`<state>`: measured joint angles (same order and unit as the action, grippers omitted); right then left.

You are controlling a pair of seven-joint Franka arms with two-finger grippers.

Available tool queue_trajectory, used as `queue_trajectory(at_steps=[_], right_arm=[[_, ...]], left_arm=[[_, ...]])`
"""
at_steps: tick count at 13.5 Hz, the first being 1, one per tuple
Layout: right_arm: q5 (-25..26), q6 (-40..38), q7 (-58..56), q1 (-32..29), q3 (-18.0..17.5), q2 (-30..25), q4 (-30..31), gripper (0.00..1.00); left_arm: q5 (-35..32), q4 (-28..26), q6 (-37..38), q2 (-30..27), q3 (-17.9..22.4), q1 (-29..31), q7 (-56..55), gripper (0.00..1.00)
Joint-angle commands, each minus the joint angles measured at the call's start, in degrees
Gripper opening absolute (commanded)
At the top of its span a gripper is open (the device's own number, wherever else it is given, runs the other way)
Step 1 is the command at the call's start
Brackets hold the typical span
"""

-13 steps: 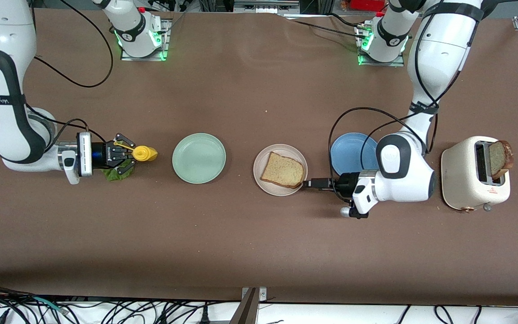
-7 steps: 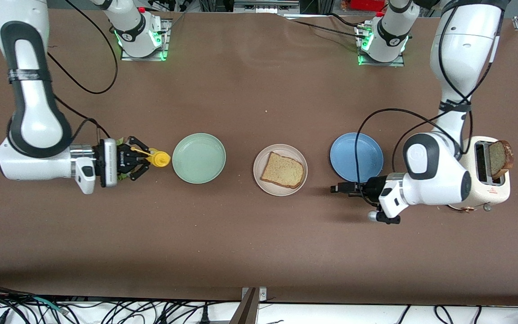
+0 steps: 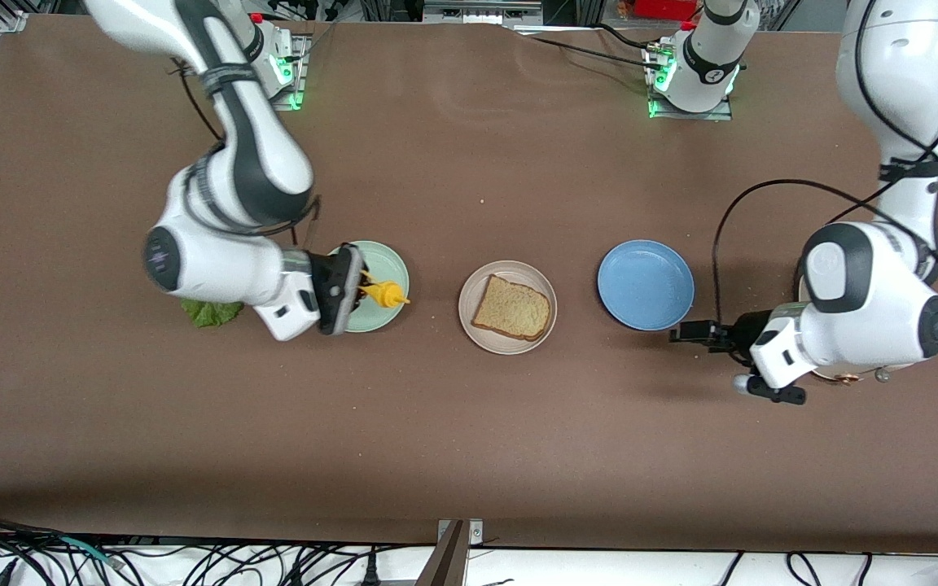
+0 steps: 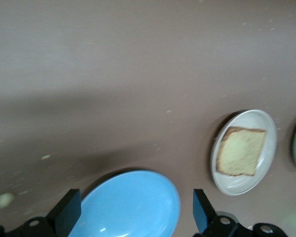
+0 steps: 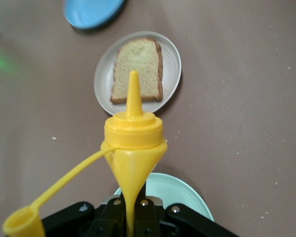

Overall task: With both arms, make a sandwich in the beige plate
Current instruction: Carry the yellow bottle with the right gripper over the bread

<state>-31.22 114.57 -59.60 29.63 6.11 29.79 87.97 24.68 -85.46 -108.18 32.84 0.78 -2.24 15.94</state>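
The beige plate (image 3: 507,340) lies mid-table with one toasted bread slice (image 3: 512,308) on it; both also show in the right wrist view, the plate (image 5: 171,69) and the slice (image 5: 137,71). A green lettuce leaf (image 3: 210,312) lies on the table toward the right arm's end. My right gripper (image 3: 367,290) hangs over the mint green plate (image 3: 383,260), shut on a yellow squeeze bottle (image 3: 388,295) whose nozzle (image 5: 133,94) points at the beige plate, cap dangling. My left gripper (image 3: 681,332) is open and holds nothing, well above the table beside the blue plate (image 3: 646,284).
A cream toaster (image 3: 848,377) at the left arm's end is almost wholly covered by that arm. The left wrist view shows the blue plate (image 4: 130,205) between its fingers (image 4: 69,217) and the beige plate (image 4: 266,133) farther off.
The right arm carried the yellow bottle from beside the lettuce to over the mint green plate. The left arm drew back from the beige plate's edge, past the blue plate, toward the toaster.
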Motion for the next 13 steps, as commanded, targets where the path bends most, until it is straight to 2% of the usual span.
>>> queue_trajectory(at_steps=[1, 4, 6, 9, 12, 13], right_arm=[[9.9, 0.2, 7.4, 4.7, 0.7, 2.1, -3.4, 0.0], [22.1, 0.2, 18.0, 11.6, 0.7, 4.1, -4.3, 0.0], [30.0, 1.5, 26.4, 14.7, 0.7, 4.5, -4.3, 0.0], [37.5, 1.3, 30.9, 18.5, 0.7, 5.6, -4.6, 0.0], [46.0, -0.1, 30.4, 21.4, 0.7, 8.0, -4.6, 0.0], [46.5, -0.8, 30.4, 22.0, 0.7, 7.9, -4.6, 0.0]], left_arm=[[-6.4, -0.7, 2.4, -3.9, -0.3, 0.8, -1.1, 1.0], [-14.5, -0.7, 3.4, -6.9, 0.4, 0.8, -1.1, 1.0], [-14.9, -0.7, 4.1, -8.2, 0.9, 1.6, -1.2, 1.0], [-19.6, -0.7, 4.3, -10.7, 1.5, 1.6, -1.4, 1.0], [-20.2, -0.7, 5.7, -12.6, 1.9, 1.6, -2.1, 1.0], [-20.2, -0.7, 5.8, -13.5, 2.1, 1.7, -3.8, 1.0]])
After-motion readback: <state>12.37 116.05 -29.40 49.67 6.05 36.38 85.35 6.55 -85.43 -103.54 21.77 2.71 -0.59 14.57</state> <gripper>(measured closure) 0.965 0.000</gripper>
